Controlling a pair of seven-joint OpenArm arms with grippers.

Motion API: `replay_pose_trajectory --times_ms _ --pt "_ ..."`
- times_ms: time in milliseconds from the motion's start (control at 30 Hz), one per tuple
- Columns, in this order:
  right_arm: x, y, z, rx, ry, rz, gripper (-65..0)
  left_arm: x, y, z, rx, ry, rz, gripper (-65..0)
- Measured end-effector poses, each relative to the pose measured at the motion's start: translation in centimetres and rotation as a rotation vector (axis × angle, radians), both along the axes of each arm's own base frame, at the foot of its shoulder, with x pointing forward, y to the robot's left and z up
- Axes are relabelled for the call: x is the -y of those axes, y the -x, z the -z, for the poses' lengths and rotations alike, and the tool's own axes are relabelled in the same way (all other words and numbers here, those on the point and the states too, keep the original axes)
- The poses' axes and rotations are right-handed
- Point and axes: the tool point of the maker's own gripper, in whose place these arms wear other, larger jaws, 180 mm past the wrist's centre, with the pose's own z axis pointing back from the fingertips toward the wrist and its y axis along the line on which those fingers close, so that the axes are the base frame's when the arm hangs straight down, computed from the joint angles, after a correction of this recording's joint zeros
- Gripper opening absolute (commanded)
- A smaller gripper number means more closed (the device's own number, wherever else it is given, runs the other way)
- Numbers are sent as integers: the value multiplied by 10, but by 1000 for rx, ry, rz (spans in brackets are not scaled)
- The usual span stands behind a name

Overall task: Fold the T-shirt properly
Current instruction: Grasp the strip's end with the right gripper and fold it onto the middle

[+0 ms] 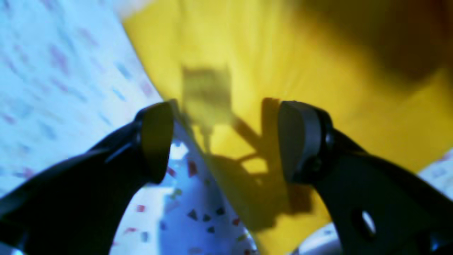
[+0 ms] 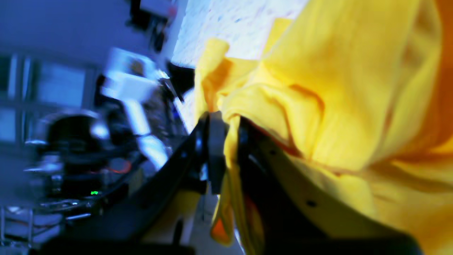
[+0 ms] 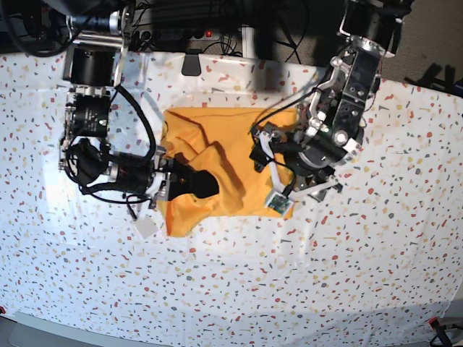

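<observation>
The mustard-yellow T-shirt [image 3: 224, 144] lies crumpled on the speckled white table in the base view, with a fold lifted at its left side. My right gripper [image 3: 197, 182] is at that left side. In the right wrist view the right gripper [image 2: 229, 141] is shut on a bunched fold of the T-shirt [image 2: 336, 88]. My left gripper [image 3: 271, 163] hovers over the shirt's right part. Seen from the left wrist, the left gripper [image 1: 228, 140] is open with nothing between its fingers, above an edge of the T-shirt [image 1: 283, 53]. The black script is not visible.
The table cover [image 3: 347, 275] is white with coloured specks and stretches wide around the shirt. Cables, a power strip and arm bases [image 3: 90, 69] crowd the far edge. The small white square by the shirt's lower left corner is part of my right arm.
</observation>
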Motion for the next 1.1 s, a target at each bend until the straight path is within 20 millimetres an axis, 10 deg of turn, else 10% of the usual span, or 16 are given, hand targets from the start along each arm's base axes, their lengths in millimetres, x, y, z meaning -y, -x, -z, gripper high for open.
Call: replay_pose_trajectory --times_ms 200,500,1100 --pt "-24 -6 -3 14 11 -25 -650 -5 -3 -54 149 -14 4 -203" --pt "-68 -17 12 21 93 16 -650 -87 -5 -36 174 -254 -220 -203" --pt "-120 -4 29 67 254 -100 -590 -92 14 -17 116 -266 -215 -203"
